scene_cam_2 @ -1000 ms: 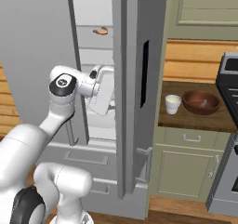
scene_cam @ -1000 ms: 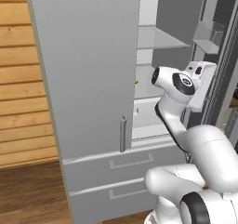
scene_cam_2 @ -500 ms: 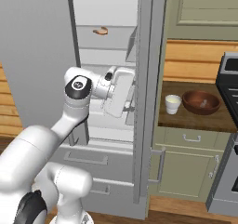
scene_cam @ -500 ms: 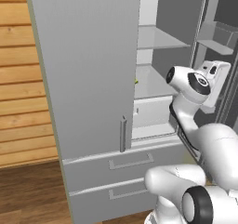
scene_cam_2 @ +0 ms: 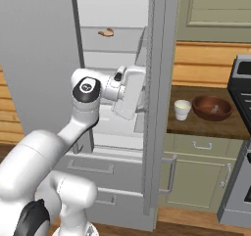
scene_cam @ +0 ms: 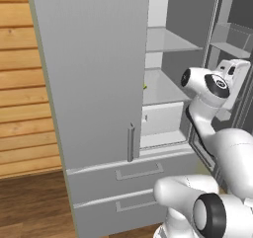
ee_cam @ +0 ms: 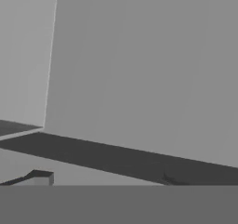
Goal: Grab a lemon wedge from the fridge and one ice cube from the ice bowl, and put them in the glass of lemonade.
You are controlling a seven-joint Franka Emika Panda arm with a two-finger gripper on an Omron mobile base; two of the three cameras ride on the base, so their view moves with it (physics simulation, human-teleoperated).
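The arm is reaching into the open fridge [scene_cam_2: 159,107], its gripper [scene_cam_2: 139,105] pressing against the right door so I cannot tell its finger state, the lemon wedge [scene_cam: 145,87] sitting at nine o'clock of it.

Fridge open, drink things on the counter

Grey fridge [scene_cam: 94,74]; whitish lemonade glass [scene_cam_2: 182,109] at nine o'clock of reddish-brown ice bowl [scene_cam_2: 212,107]; possibly lemon wedge [scene_cam: 145,87] inside.
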